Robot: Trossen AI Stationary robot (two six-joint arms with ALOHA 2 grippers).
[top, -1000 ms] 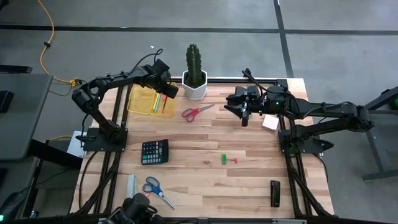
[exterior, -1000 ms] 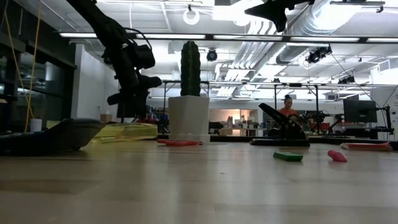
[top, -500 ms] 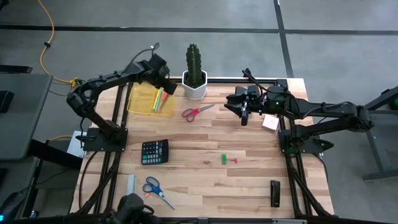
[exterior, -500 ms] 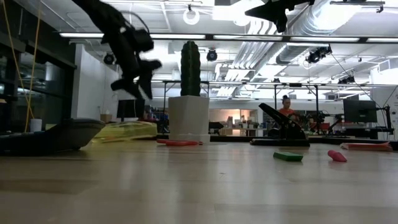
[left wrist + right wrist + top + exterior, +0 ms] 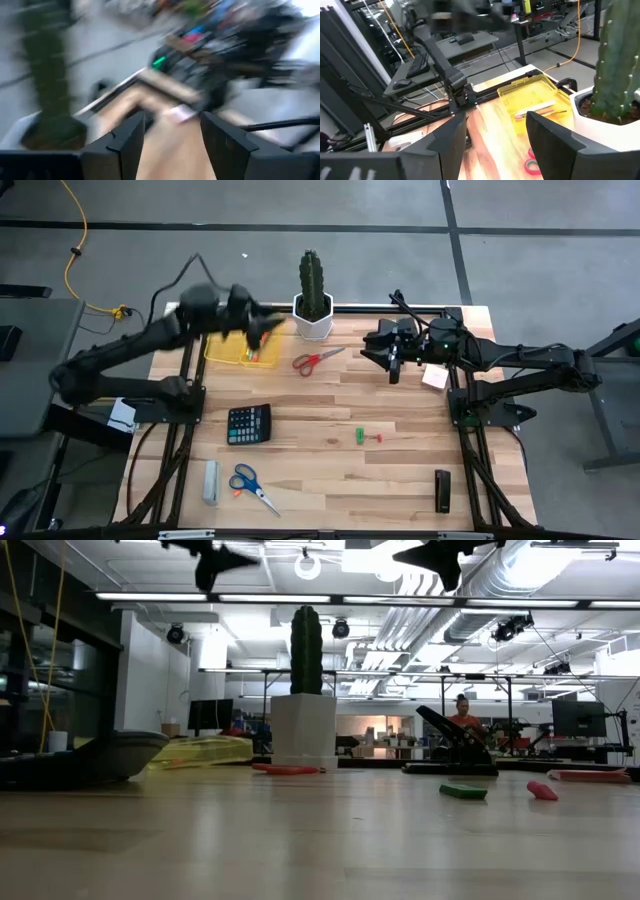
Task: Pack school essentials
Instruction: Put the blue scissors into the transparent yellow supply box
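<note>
A yellow tray (image 5: pixel 232 343) sits at the far left of the table with pens (image 5: pixel 536 109) lying in it. My left gripper (image 5: pixel 263 329) is open and empty, high above the tray's right end; the low view shows it near the picture's top (image 5: pixel 215 556). My right gripper (image 5: pixel 387 356) is open and empty, high above the far middle of the table. Lying flat on the table are red-handled scissors (image 5: pixel 317 359), blue-handled scissors (image 5: pixel 250 484), a green piece (image 5: pixel 360 436) with a small red piece (image 5: pixel 379 438) beside it, and a white block (image 5: pixel 434 376).
A potted cactus (image 5: pixel 313 298) stands at the far edge beside the tray. A black calculator (image 5: pixel 248 423) lies left of centre, a pale grey bar (image 5: pixel 211 480) at the near left, and a dark object (image 5: pixel 442 490) at the near right.
My left gripper has gone up fast from just above the yellow tray to high over it, and the arm has swung toward the table's left edge. My right arm has kept still.
</note>
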